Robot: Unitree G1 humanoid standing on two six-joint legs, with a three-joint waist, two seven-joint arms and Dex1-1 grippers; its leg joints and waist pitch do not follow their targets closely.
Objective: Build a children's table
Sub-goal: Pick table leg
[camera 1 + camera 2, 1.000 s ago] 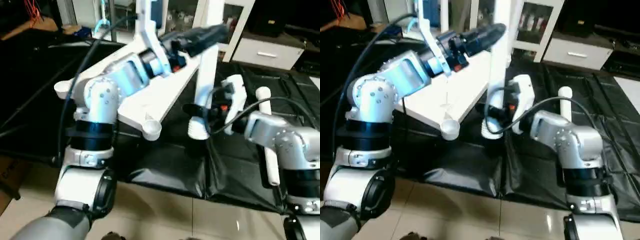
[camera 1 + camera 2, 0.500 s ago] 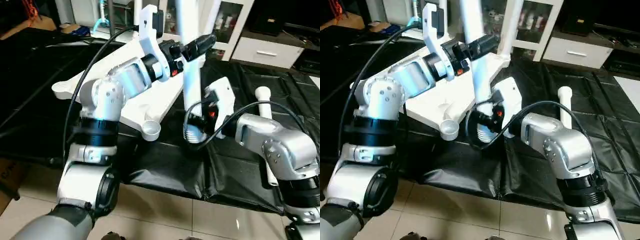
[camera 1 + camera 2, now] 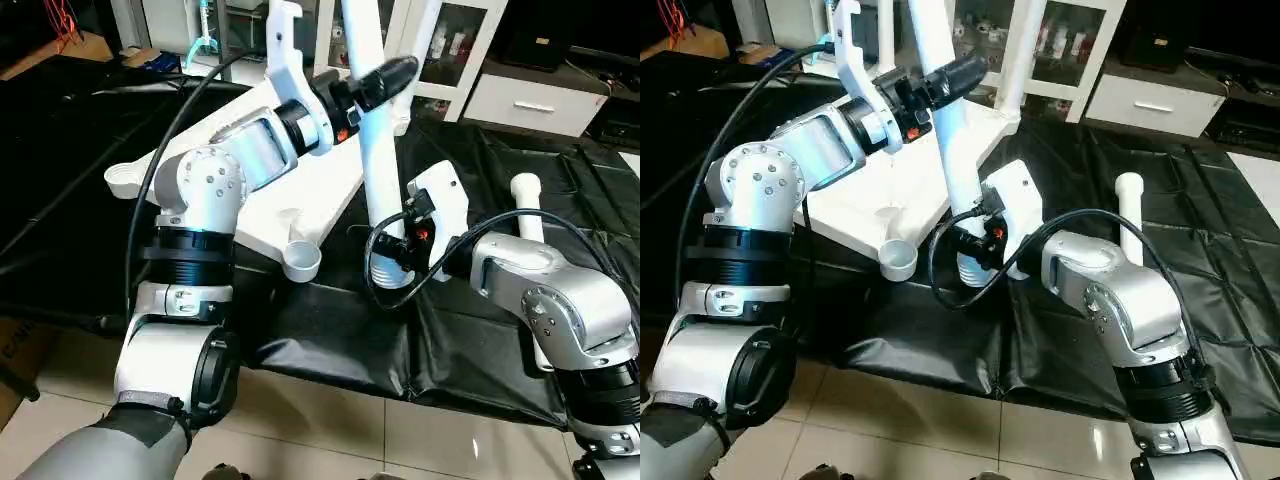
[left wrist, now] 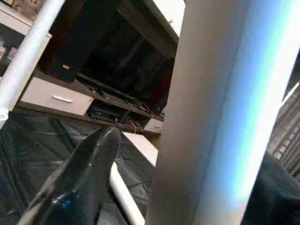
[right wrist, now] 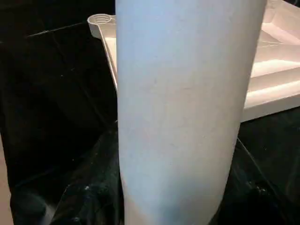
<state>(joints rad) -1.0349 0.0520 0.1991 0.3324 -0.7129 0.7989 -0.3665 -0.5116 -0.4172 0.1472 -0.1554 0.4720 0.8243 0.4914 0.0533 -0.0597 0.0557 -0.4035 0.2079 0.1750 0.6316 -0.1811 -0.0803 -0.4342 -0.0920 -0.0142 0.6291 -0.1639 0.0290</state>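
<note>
The white tabletop (image 3: 300,205) lies upside down on a black sheet, with an open round socket (image 3: 302,258) at its near corner. A white leg (image 3: 375,150) stands beside that corner, leaning slightly left. My right gripper (image 3: 392,245) is shut on the leg just above its flared foot, and black fingers (image 5: 79,197) flank the tube. My left gripper (image 3: 375,80) is open around the leg higher up, with a gap between one finger (image 4: 84,178) and the tube. Another leg (image 3: 1025,50) stands upright at the tabletop's far corner. A third leg (image 3: 1128,215) lies on the sheet at the right.
The black sheet (image 3: 330,330) ends at a tiled floor (image 3: 350,430) in front. A white glass-door cabinet (image 3: 455,40) and a white drawer unit (image 3: 520,100) stand behind. A second socket (image 3: 122,178) juts out at the tabletop's left corner.
My right gripper has tilted the leg, and the leg now leans left. My left gripper has followed and sits around its upper part.
</note>
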